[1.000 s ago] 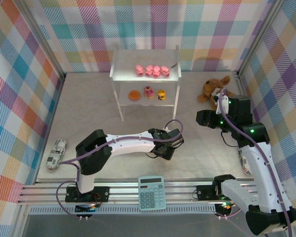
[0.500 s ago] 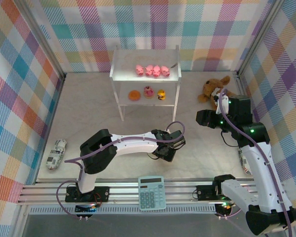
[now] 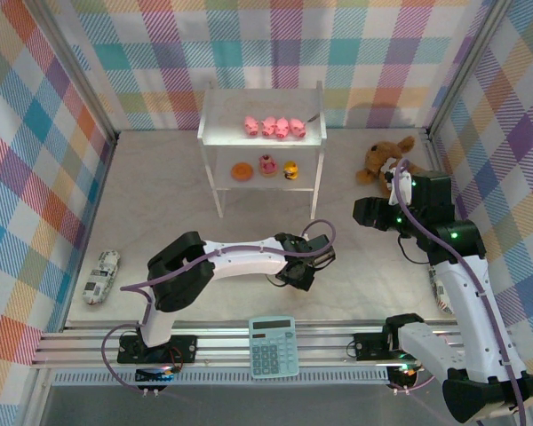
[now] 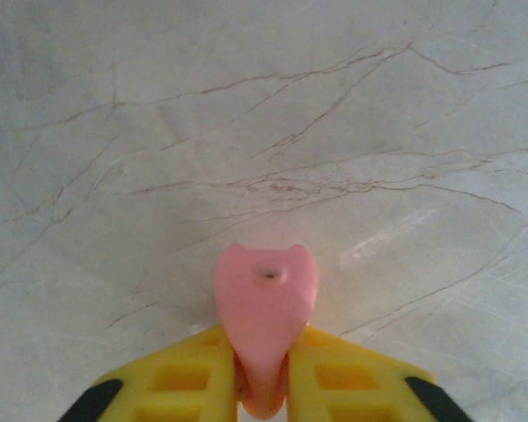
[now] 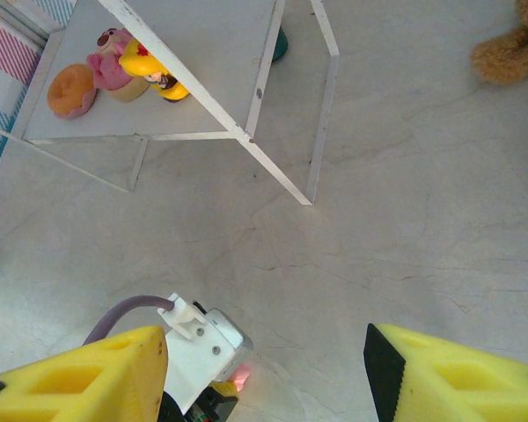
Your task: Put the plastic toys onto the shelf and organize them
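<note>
L hand [image 3: 297, 272] pinches 1 pig [image 4: 266, 303] low over the surface [image 3: 249, 222], btw calculator [image 3: 274, 347] & shelf [image 3: 215, 133]. R hand [image 5: 264, 369] spread, near plush [image 3: 384, 160]. On shelf: 4 pigs [image 3: 269, 127] up top; below, 1 disc [image 3: 241, 171], 1 bear [image 3: 267, 165], 1 duck [image 3: 290, 169].

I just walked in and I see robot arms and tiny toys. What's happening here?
The robot is putting little toys on the white shelf. Four pink pigs stand in a row on top, and an orange ring, a pink bear and a yellow duck sit on the lower board. The left gripper is shut on one more pink pig, low over the table. The right gripper hangs open, holding nothing.
</note>
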Robot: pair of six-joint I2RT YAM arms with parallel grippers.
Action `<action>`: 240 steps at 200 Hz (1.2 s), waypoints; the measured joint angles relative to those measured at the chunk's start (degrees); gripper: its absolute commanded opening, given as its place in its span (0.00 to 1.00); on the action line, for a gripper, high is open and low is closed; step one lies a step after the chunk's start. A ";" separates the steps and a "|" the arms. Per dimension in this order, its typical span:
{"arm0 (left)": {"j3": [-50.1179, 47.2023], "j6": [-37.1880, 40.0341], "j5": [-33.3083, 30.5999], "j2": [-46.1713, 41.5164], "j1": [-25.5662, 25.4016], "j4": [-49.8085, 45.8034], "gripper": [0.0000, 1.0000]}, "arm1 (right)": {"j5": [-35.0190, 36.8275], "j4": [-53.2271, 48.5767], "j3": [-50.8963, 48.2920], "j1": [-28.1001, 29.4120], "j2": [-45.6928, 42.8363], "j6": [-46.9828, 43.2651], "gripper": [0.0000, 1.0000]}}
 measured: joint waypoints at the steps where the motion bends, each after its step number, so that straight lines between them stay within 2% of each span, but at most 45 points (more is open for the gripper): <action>1: 0.00 0.04 0.00 0.00 0.00 0.00 0.14 | 0.00 0.00 0.00 0.00 0.00 0.00 0.62; 14: 0.09 0.42 -0.33 -0.04 0.00 -0.07 0.11 | 0.04 0.02 0.00 0.00 0.00 0.00 0.62; 37: 0.11 1.49 -1.55 -1.01 0.13 -1.16 0.11 | 0.17 0.17 0.00 0.00 0.00 0.00 0.62; 69: 3.65 3.58 -3.50 -7.04 1.01 -7.61 0.11 | 0.15 0.55 0.00 -0.02 0.52 0.00 0.62; 98: 12.66 6.32 -5.38 -16.02 4.11 -14.29 0.13 | 0.15 1.40 0.48 0.00 1.88 0.02 0.62; 135: 31.15 12.09 -10.47 -24.20 12.09 -21.81 0.12 | -0.09 3.37 1.86 0.00 4.22 0.20 0.62; 172: 45.79 17.99 -16.87 -24.74 17.09 -27.43 0.14 | -0.50 4.94 2.69 0.00 6.10 0.24 0.62; 212: 49.33 22.05 -19.28 -24.06 22.49 -28.59 0.16 | -1.57 6.05 3.78 -0.02 8.24 0.24 0.62; 240: 53.18 23.12 -19.10 -20.15 26.18 -29.38 0.16 | -1.84 6.64 4.76 0.00 9.09 0.24 0.62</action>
